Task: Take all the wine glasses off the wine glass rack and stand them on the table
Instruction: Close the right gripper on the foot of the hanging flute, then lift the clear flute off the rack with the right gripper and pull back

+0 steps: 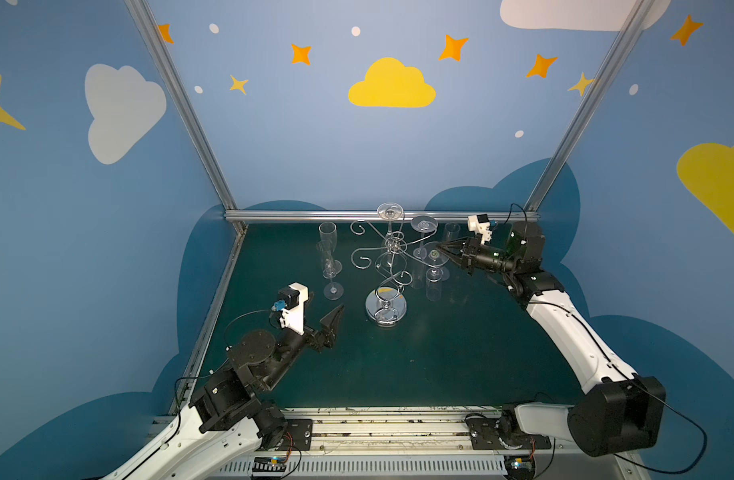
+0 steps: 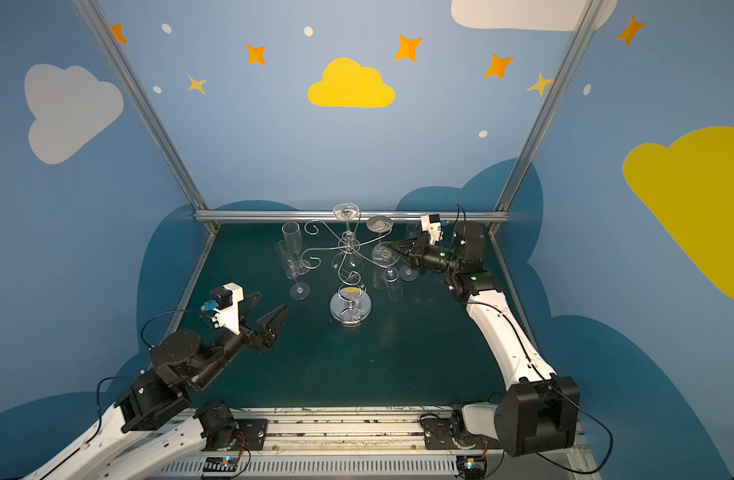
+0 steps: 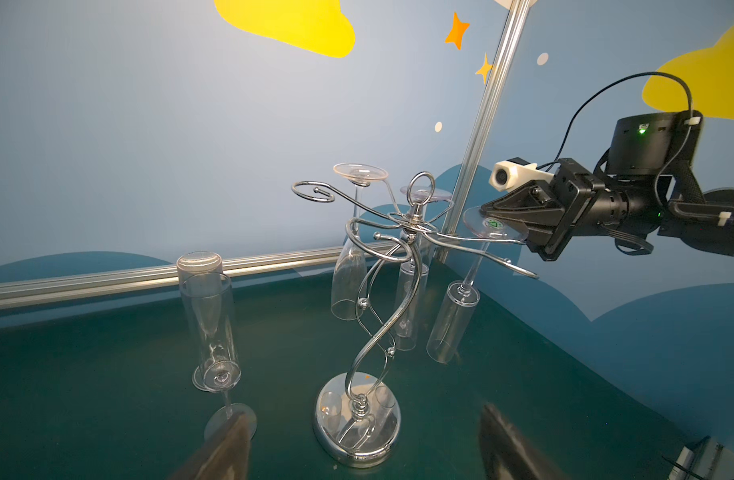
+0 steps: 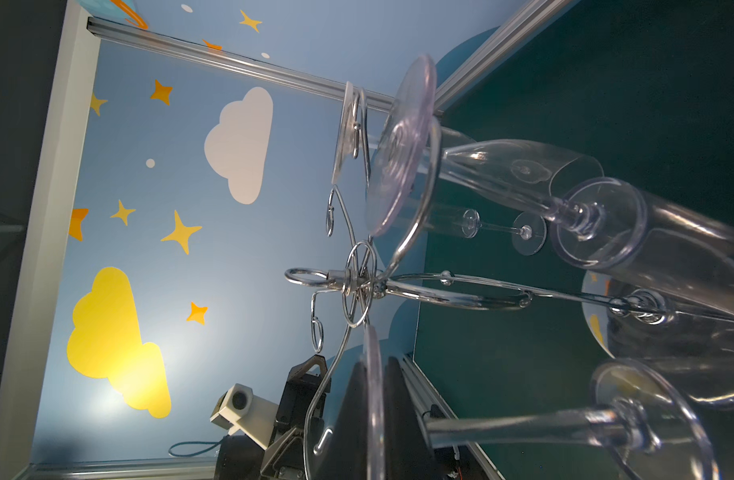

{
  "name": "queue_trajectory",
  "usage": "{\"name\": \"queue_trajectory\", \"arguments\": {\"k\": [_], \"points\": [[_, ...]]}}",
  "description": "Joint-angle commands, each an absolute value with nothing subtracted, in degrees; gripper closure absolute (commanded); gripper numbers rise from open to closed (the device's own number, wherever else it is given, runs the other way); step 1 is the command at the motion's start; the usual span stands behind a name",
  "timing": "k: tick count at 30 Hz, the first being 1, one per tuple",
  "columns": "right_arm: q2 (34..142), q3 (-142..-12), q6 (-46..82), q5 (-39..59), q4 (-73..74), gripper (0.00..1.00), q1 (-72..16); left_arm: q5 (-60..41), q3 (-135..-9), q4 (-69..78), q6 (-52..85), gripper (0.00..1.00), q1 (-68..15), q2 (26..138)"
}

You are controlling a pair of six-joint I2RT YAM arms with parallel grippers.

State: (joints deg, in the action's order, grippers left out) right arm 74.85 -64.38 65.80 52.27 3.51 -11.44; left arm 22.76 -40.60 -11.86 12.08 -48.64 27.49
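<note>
There's the right tool clamped on the foot disc of the clear plastic wine glass hanging bowl-down off the shiny chrome wire wine glass rack, left tool gaping near the rack's base, so best slide that foot level outward along its scroll arm.

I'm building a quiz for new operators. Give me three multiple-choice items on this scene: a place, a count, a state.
1. Which part of the wine glass does the right gripper pinch? A bowl; B stem; C foot.
2. How many glasses hang on the wine glass rack? A one; B three; C six.
3. The left gripper is: A open and empty; B shut on a flute; C shut on the rack.
Answers: C, it clamps the foot disc; B, that glass and two other glasses hang bowl-down; A, its jaws gape around nothing.
</note>
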Motion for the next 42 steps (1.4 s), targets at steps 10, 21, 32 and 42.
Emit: {"name": "queue_trajectory", "arguments": {"k": [10, 21, 32, 42], "points": [[70.3, -64.2, 75.1, 50.7, 10.6, 1.00, -11.0, 23.7, -40.1, -10.8, 12.7, 0.15, -48.4, 27.2], [68.5, -63.0, 79.3, 50.2, 12.3, 1.00, -10.4, 23.6, -39.6, -10.9, 12.9, 0.15, -48.4, 26.7], [66.8, -64.1, 82.1, 46.8, 11.3, 1.00, -13.7, 23.6, -39.0, -11.1, 13.4, 0.15, -48.4, 25.9], [70.0, -65.6, 86.4, 43.6, 13.1, 1.00, -15.4, 24.2, -38.4, -11.7, 13.1, 0.15, -48.4, 24.6]]}}
